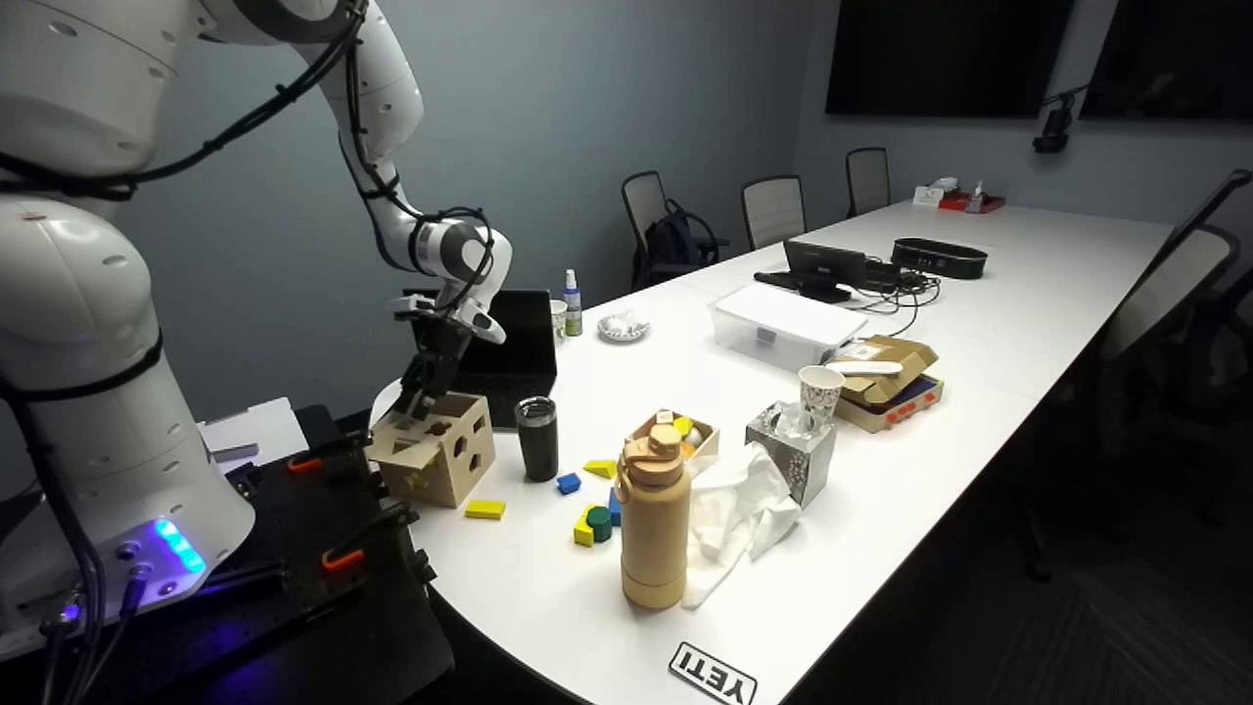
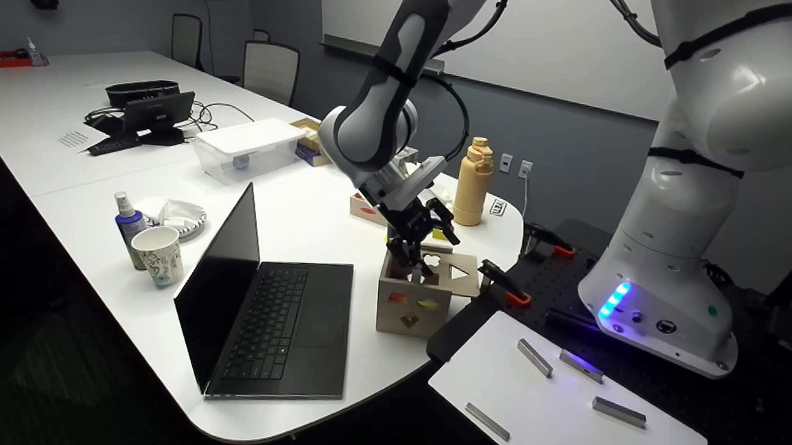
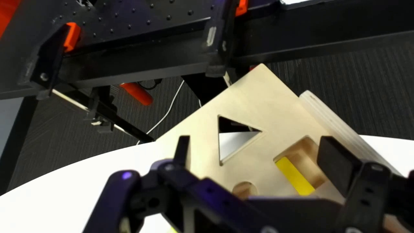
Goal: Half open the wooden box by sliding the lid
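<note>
Grey walls (image 1: 548, 127) back a long white table (image 1: 979, 343). At the end by the robot's base (image 2: 673, 294) sits the box (image 2: 390, 318), one yellow block (image 3: 294, 176) visible inside through the lid (image 3: 258, 94). The lid is partway off, jutting past the box towards the base and leaving part of the top uncovered; three of its holes (image 3: 226, 142) show in the wrist view. The gripper (image 3: 257, 145) is right above the box, fingers (image 3: 336, 161) spread wide, the lid in view between them; whether they touch it I cannot tell.

Six loose blocks (image 1: 485, 509) lie about: three yellow, two blue, one green. A tray (image 1: 711, 437) holds more, too overlapped to count. One tissue box (image 1: 805, 465) has tissue (image 1: 798, 423) rising from it, one plate (image 1: 626, 338) bears crumpled tissue (image 1: 624, 323), and one clear bin (image 1: 739, 338) wears a white cover (image 1: 793, 308). There are two paper cups (image 1: 820, 392), one tumbler (image 1: 538, 441) near the box, one tan bottle (image 1: 656, 529) and one laptop (image 2: 315, 314). Four metal bars (image 2: 619, 411) lie on a white board (image 2: 556, 411).
</note>
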You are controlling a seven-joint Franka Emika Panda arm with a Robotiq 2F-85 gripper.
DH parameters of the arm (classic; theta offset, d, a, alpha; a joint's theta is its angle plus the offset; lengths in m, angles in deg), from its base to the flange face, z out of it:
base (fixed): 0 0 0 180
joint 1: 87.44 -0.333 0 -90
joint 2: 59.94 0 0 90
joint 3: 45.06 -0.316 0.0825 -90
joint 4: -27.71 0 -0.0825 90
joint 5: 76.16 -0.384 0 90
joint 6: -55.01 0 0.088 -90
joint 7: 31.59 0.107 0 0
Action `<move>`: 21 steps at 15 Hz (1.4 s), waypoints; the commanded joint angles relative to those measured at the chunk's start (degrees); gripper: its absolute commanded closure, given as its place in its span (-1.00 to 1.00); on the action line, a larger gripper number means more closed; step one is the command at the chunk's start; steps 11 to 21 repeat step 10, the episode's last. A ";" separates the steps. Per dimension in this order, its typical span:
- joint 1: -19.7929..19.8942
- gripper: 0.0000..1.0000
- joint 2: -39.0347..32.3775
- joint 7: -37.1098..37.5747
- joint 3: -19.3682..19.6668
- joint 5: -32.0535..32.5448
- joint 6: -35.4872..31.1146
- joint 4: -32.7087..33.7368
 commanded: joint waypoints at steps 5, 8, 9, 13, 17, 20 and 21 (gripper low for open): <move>3.31 -1.00 13.28 -1.86 -1.27 -4.27 0.93 -4.65; 4.33 -1.00 15.20 -3.09 -1.68 -5.42 0.71 -5.18; 4.56 -1.00 15.58 -3.49 -1.81 -5.61 0.69 -5.29; 4.79 -1.00 15.85 -3.73 -1.95 -5.79 0.76 -5.33; 4.79 -1.00 15.85 -3.73 -1.95 -5.79 0.76 -5.33; 4.79 -1.00 15.85 -3.73 -1.95 -5.79 0.76 -5.33; 4.79 -1.00 15.85 -3.73 -1.95 -5.79 0.76 -5.33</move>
